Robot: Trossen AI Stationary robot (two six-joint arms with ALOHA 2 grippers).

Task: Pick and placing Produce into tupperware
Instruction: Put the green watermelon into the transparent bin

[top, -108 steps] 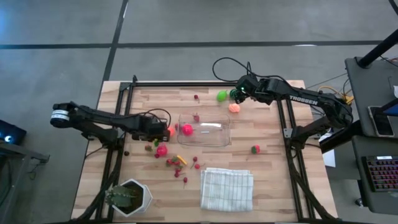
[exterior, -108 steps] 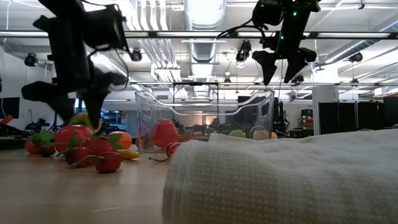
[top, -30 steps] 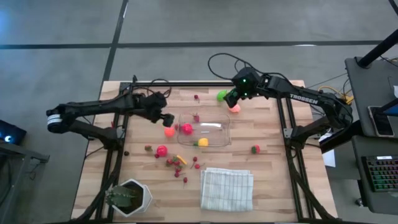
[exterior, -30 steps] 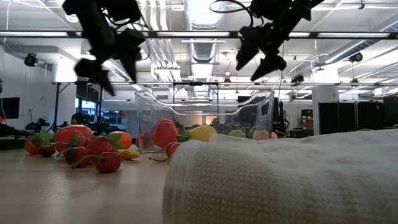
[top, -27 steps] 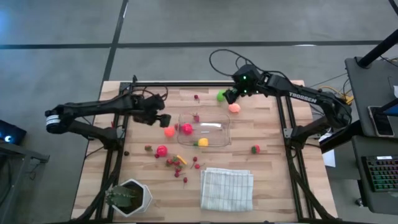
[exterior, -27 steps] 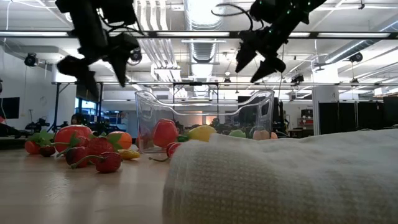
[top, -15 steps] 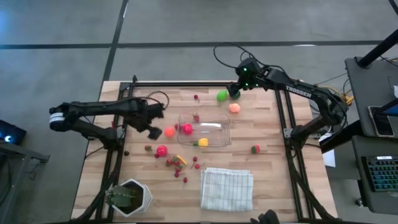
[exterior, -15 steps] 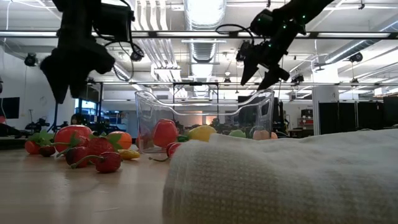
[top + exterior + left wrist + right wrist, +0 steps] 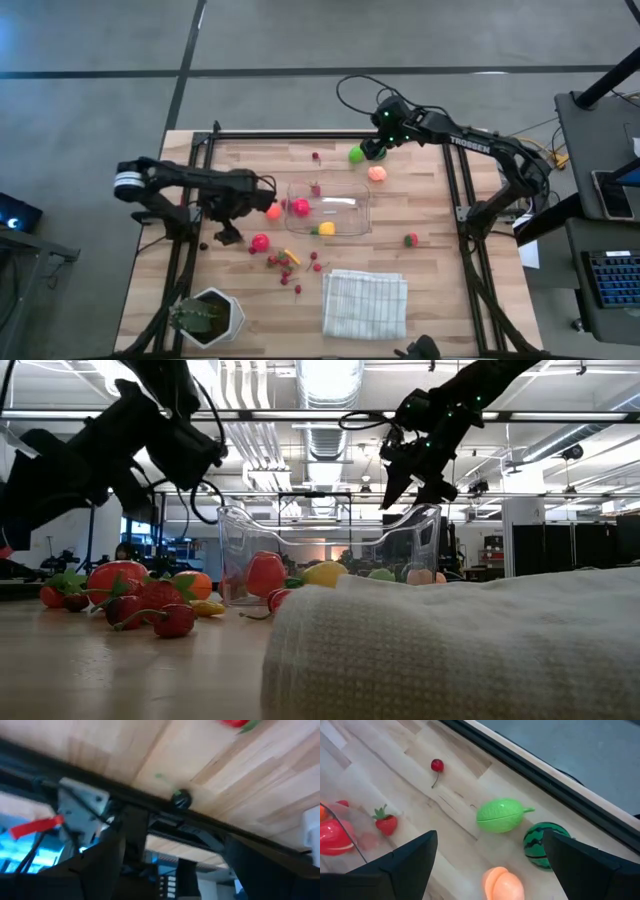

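The clear tupperware (image 9: 340, 205) stands mid-table with a pink piece (image 9: 300, 207), a yellow piece (image 9: 325, 229) and a small red one inside. More produce lies on the wood: an orange piece (image 9: 273, 212), a pink one (image 9: 260, 242), small red berries (image 9: 285, 262), a green fruit (image 9: 502, 815), a striped watermelon ball (image 9: 542, 845) and a peach (image 9: 502, 882). My left gripper (image 9: 224, 232) hangs open left of the tupperware, pointing toward the table's left edge, holding nothing. My right gripper (image 9: 369, 151) hovers open above the green fruit and watermelon ball at the far side.
A folded white cloth (image 9: 365, 303) lies near the front edge and a potted plant (image 9: 205, 318) stands at the front left corner. A dark metal rail (image 9: 150, 805) runs along the table's left side, with a small dark ball (image 9: 181, 799) beside it. A strawberry (image 9: 411, 240) lies right of the tupperware.
My left gripper has risen a little and gone from the tupperware's far left corner toward the table's near left, rolling and tipping about so that it faces the left rail. My right gripper has shifted a little toward the table's left, over the green fruit. The left has opened, letting go of the yellow piece; the right stays open.
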